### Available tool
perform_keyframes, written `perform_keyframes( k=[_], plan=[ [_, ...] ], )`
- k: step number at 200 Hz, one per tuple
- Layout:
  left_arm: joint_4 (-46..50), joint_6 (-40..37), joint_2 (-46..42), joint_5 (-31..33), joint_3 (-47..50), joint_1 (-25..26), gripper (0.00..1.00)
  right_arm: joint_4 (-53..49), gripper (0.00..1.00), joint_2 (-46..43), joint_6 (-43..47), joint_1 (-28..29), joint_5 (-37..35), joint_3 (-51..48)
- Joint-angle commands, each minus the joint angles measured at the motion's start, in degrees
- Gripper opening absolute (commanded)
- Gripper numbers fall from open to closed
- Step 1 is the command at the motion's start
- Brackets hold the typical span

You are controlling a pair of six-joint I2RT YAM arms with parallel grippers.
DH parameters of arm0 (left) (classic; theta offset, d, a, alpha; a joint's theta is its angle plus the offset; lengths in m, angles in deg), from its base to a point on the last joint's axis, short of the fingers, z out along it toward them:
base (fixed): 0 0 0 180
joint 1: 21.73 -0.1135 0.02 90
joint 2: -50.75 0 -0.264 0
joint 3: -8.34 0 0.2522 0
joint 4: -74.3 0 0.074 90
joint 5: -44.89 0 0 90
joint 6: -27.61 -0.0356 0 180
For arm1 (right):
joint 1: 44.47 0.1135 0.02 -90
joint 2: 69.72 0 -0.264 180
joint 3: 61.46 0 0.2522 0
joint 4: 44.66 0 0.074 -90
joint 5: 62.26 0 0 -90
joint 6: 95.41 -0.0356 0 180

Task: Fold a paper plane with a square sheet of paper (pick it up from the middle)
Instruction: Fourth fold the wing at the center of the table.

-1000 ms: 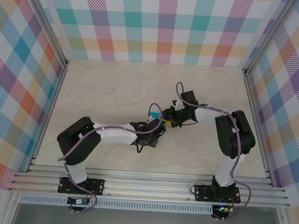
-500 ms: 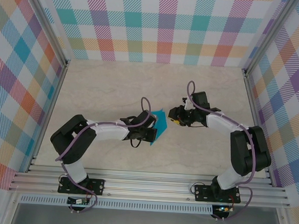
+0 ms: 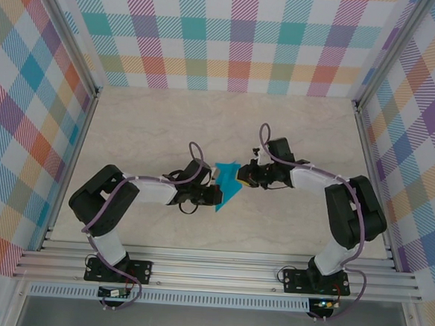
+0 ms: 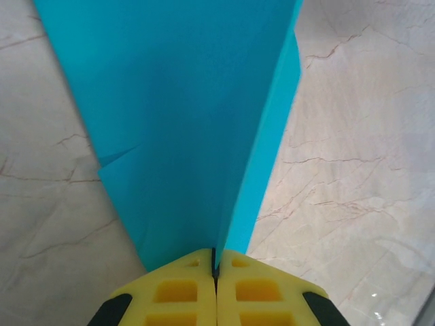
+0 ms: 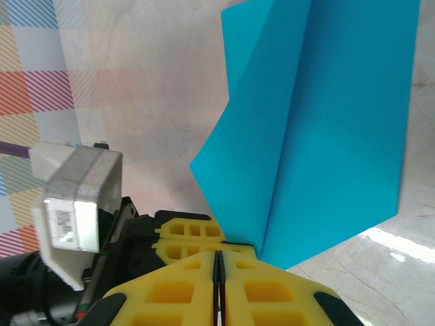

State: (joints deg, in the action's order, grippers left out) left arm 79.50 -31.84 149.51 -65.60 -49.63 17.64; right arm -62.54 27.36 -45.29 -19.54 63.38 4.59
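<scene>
The square sheet of paper (image 3: 227, 186) is teal and folded along a centre crease, held just above the table's middle. My left gripper (image 3: 213, 192) is shut on the crease's lower end, and the paper (image 4: 177, 102) fans out ahead of its yellow fingertips (image 4: 215, 266). My right gripper (image 3: 243, 177) comes in from the right with its jaws nearly shut (image 5: 219, 257), right against the paper's edge (image 5: 319, 122). No paper shows between the right jaws. The left gripper's fingers (image 5: 187, 234) lie just beyond the right fingertips.
The marbled beige table (image 3: 167, 130) has plaid walls on three sides and an aluminium rail (image 3: 218, 267) at the near edge. Both arms reach inward to the middle, with purple cables looping over them.
The right gripper swung back in toward the paper and its jaws have nearly closed. The left gripper carried the paper slightly left and stayed shut on it.
</scene>
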Motion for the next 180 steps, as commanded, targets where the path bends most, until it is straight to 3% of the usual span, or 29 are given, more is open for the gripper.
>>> perform_keyframes(
  k=[1, 180],
  plan=[
    [-3.0, 1.1, -0.1, -4.2, 0.7, -1.5, 0.05, 2.8, 0.10, 2.0, -0.7, 1.4, 2.1, 2.0],
    [-11.4, 7.0, 5.0, -15.6, 3.3, -7.5, 0.05, 6.8, 0.08, 12.9, -6.3, 3.8, -1.1, 8.2]
  ],
)
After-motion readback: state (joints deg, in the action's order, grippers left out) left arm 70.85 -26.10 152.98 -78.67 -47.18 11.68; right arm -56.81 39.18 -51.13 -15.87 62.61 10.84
